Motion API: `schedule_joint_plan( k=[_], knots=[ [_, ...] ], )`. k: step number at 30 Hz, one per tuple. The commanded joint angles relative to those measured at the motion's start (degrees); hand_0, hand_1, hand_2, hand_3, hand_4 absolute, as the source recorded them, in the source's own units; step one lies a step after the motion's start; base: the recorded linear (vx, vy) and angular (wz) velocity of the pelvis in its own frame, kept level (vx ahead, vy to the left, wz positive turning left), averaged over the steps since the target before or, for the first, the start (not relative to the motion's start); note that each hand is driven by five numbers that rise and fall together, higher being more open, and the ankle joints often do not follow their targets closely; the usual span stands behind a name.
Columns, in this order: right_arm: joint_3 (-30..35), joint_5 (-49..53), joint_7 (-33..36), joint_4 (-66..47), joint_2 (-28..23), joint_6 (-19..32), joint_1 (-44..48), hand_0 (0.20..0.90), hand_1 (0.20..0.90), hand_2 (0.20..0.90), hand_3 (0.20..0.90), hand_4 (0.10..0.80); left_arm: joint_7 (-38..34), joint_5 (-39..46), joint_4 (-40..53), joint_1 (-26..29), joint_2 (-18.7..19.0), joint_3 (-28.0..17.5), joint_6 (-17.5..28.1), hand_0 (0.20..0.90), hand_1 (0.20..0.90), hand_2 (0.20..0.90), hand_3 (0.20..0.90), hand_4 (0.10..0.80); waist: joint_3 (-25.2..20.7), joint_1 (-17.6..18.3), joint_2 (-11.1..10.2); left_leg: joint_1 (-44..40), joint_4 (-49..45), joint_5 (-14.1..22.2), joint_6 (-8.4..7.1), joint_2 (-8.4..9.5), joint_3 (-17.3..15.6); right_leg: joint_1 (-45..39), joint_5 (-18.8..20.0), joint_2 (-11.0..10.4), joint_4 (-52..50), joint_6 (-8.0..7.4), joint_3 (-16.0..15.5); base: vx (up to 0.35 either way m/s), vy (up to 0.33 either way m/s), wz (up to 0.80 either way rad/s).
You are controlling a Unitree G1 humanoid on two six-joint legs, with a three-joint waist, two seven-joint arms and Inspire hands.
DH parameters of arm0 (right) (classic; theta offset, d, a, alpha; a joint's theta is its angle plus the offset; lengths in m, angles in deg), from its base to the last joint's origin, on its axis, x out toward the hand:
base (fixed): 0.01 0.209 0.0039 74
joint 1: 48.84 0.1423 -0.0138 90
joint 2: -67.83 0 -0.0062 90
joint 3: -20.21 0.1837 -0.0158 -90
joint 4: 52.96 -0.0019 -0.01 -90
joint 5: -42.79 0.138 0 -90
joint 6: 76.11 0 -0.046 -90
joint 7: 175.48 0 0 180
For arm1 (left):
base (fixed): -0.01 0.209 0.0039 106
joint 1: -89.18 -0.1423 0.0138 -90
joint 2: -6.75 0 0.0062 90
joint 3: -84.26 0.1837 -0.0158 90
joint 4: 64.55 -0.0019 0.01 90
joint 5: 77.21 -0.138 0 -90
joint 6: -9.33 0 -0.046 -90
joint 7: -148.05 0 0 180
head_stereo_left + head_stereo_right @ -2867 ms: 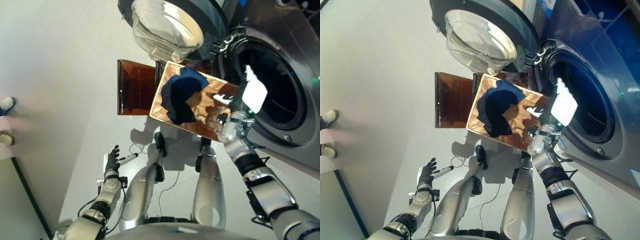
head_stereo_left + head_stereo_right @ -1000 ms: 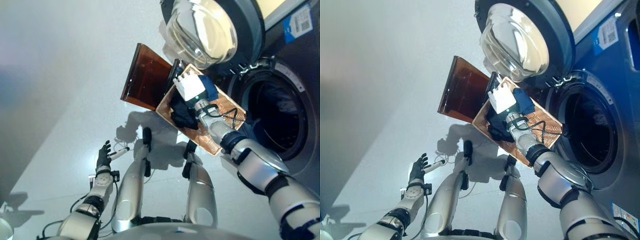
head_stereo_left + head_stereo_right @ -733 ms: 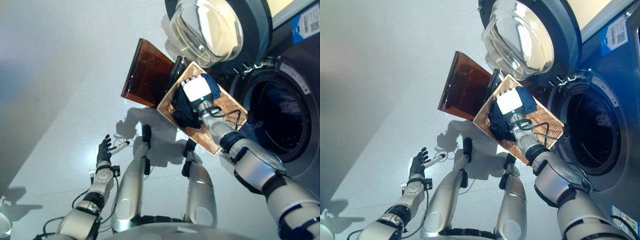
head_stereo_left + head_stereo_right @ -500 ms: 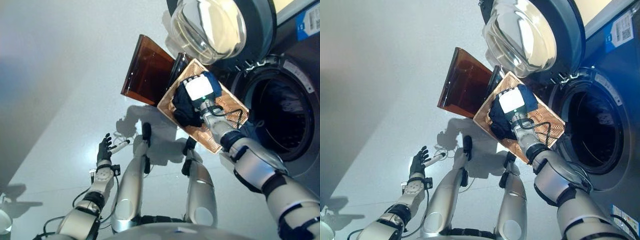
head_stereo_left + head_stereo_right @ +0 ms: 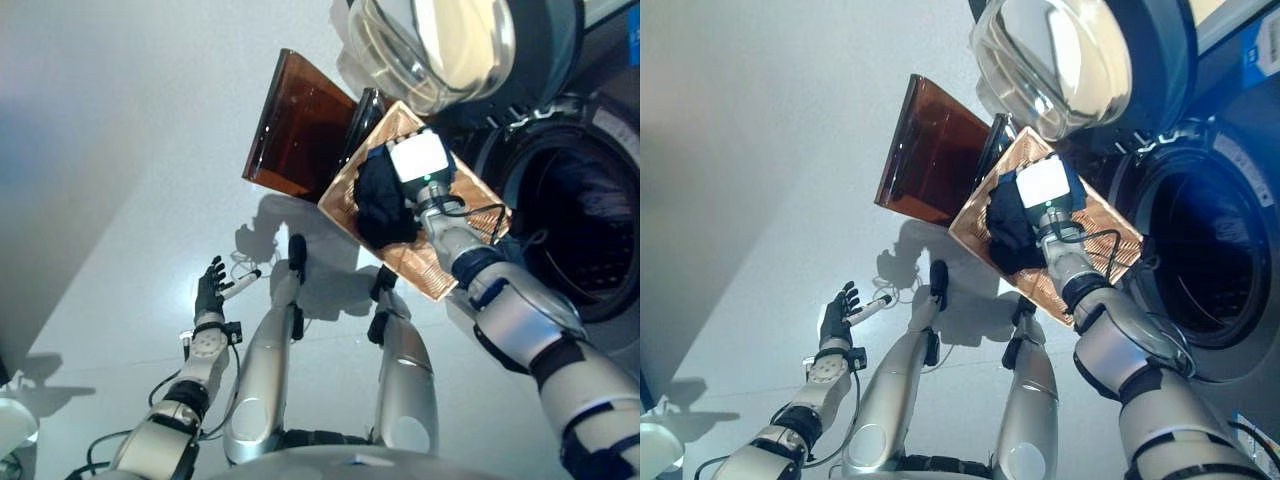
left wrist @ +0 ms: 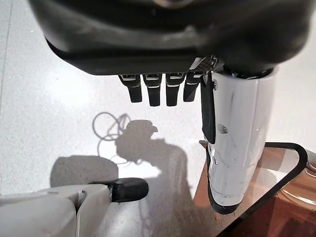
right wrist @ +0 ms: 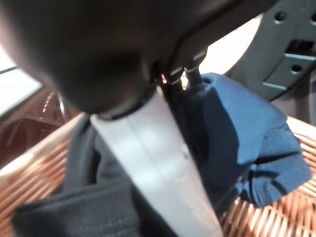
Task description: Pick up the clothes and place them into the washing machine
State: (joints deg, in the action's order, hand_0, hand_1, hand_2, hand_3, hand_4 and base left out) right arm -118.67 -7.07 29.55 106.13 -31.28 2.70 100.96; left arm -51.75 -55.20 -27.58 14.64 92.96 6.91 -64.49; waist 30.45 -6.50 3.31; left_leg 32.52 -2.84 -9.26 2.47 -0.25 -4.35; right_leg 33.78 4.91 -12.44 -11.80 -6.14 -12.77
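Note:
The wicker basket (image 5: 430, 268) rests tilted on the dark brown box (image 5: 300, 130) beside the washing machine's open drum (image 5: 575, 215). Dark clothes (image 5: 378, 205) lie bunched in the basket's left half. My right hand (image 5: 420, 160), white cover up, is pressed down on top of them. In the right wrist view its white thumb (image 7: 153, 163) lies on dark grey cloth (image 7: 74, 212), with blue cloth (image 7: 247, 143) beside it. My left hand (image 5: 210, 290) hangs open and empty low over the floor, and its straight fingers (image 6: 158, 91) show in the left wrist view.
The machine's round glass door (image 5: 450, 40) stands open above the basket and box. Pale floor spreads out to the left of the box. A white object (image 5: 15, 425) sits at the lower left edge.
The camera has shifted. My right hand came from the drum's mouth to the basket and now sits on the dark clothes. The left hand has hardly moved.

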Motion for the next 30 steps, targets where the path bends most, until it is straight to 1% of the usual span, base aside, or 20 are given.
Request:
schedule_joint_plan(
  k=[1,8,17,18,19,20,30],
  knots=[
    [-0.3,1.6,3.2,2.0,-5.1,-1.8,8.5,0.900,0.900,0.900,0.900,0.800,-0.2,1.8,4.5,-4.5,3.2,2.2,3.0,0.900,0.900,0.900,0.900,0.800,-0.7,-1.5,2.0,3.8,-1.8,0.6,-5.94,0.92,-1.1,4.2,-1.3,0.0,-4.4,1.18,1.5,0.000,0.000,0.00],
    [-1.4,3.3,2.8,3.8,-7.8,-1.6,12.9,0.900,0.900,0.900,0.900,0.800,0.3,3.1,9.4,-5.5,4.2,2.5,3.5,0.900,0.900,0.900,0.900,0.800,-0.7,-2.3,3.1,8.1,-1.5,-0.4,-6.13,1.38,-0.1,8.6,-1.5,-0.3,-5.8,1.12,1.2,-0.018,-0.007,0.06],
    [-2.9,4.1,2.9,3.3,-9.8,-1.5,17.0,0.900,0.900,0.900,0.900,0.800,0.2,3.9,13.0,-5.7,4.4,3.0,3.9,0.900,0.900,0.900,0.900,0.800,-0.7,-2.4,3.2,12.2,-2.8,-0.5,-6.21,1.77,0.4,12.5,-1.6,-0.5,-7.0,1.26,1.3,-0.009,0.006,0.06],
    [-3.2,4.4,2.9,3.1,-10.2,-1.4,17.7,0.549,0.549,0.549,0.549,0.549,0.1,3.9,13.7,-5.9,4.5,3.1,3.9,0.900,0.900,0.900,0.900,0.800,-0.7,-2.4,3.2,12.8,-3.0,-0.6,-6.26,1.78,0.6,12.9,-1.6,-0.5,-7.0,1.27,1.4,0.000,0.000,0.00],
    [-3.2,4.4,2.9,3.1,-10.2,-1.4,17.7,0.521,0.521,0.521,0.521,0.529,0.1,3.9,13.7,-5.9,4.5,3.1,3.9,0.900,0.900,0.900,0.900,0.800,-0.7,-2.4,3.2,12.8,-3.0,-0.6,-6.26,1.78,0.6,12.9,-1.6,-0.5,-7.0,1.27,1.4,0.000,0.000,0.00],
    [-3.2,4.8,3.1,3.0,-10.5,-1.3,18.3,0.200,0.200,0.200,0.200,0.300,0.1,3.8,12.8,-5.7,4.4,3.0,3.7,0.900,0.900,0.900,0.900,0.800,-0.7,-2.5,3.1,13.1,-3.1,-0.5,-6.25,1.84,0.7,13.3,-1.7,-0.4,-7.2,1.34,1.5,0.000,0.000,0.00],
    [-3.3,5.9,4.1,0.8,-9.9,-0.7,19.6,0.200,0.200,0.200,0.200,0.300,-0.5,4.2,12.8,-5.8,4.7,2.4,3.9,0.900,0.900,0.900,0.900,0.800,-0.7,-2.3,2.9,13.3,-3.5,-0.4,-6.32,1.72,0.7,13.5,-1.7,0.0,-7.4,1.51,2.0,0.000,0.000,0.00]
  ],
)
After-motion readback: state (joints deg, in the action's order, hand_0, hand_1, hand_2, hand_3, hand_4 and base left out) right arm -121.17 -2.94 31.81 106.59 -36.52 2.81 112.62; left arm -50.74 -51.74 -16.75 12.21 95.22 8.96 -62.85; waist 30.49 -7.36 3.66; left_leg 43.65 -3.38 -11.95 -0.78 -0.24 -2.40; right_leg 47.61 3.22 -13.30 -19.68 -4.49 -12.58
